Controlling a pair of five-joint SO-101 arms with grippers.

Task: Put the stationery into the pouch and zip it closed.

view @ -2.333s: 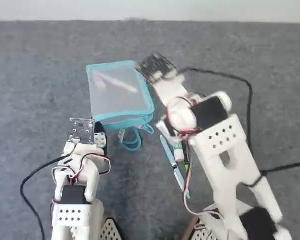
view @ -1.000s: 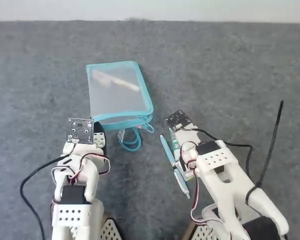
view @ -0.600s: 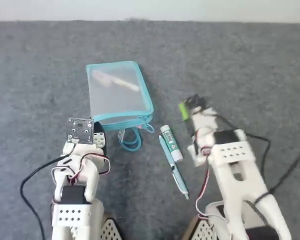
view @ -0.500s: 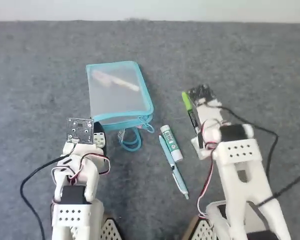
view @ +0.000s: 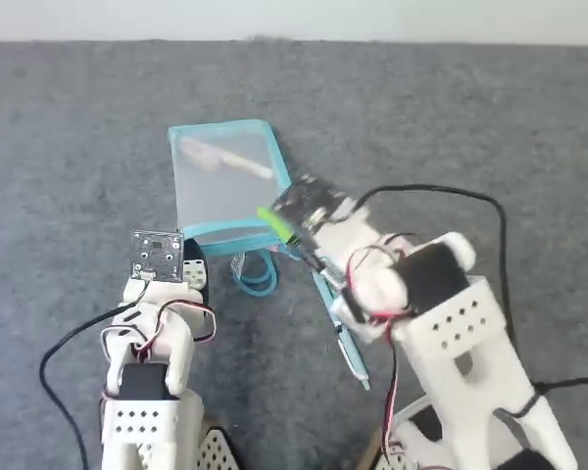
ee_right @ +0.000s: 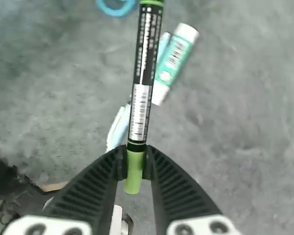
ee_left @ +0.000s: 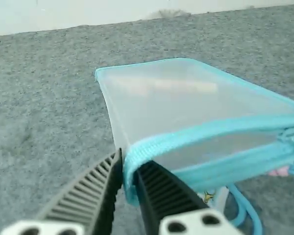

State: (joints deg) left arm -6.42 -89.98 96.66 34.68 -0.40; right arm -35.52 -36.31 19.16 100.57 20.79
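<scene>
A translucent pouch (view: 230, 181) with teal zipper trim lies at the table's middle, with a pale stick-shaped item inside it. My left gripper (view: 200, 258) is shut on the pouch's near corner; in the left wrist view its fingers (ee_left: 154, 183) pinch the teal edge (ee_left: 137, 159). My right gripper (ee_right: 135, 159) is shut on a black marker with green ends (ee_right: 144, 83). From above, the marker's green tip (view: 274, 222) hangs at the pouch's near right corner, by the zipper. A teal pen (view: 341, 333) and a green-and-white glue stick (ee_right: 174, 54) lie on the carpet under the right arm.
The pouch's blue wrist loop (view: 258, 273) lies on the grey carpet between the two arms. A black cable (view: 470, 201) arcs over the right arm. Open carpet spreads to the left, right and far side of the pouch.
The right arm dropped to the stationery, lifted the green-ended marker off the carpet, swung it up to the right, then carried it left to the pouch's zipper corner. The left arm stayed still.
</scene>
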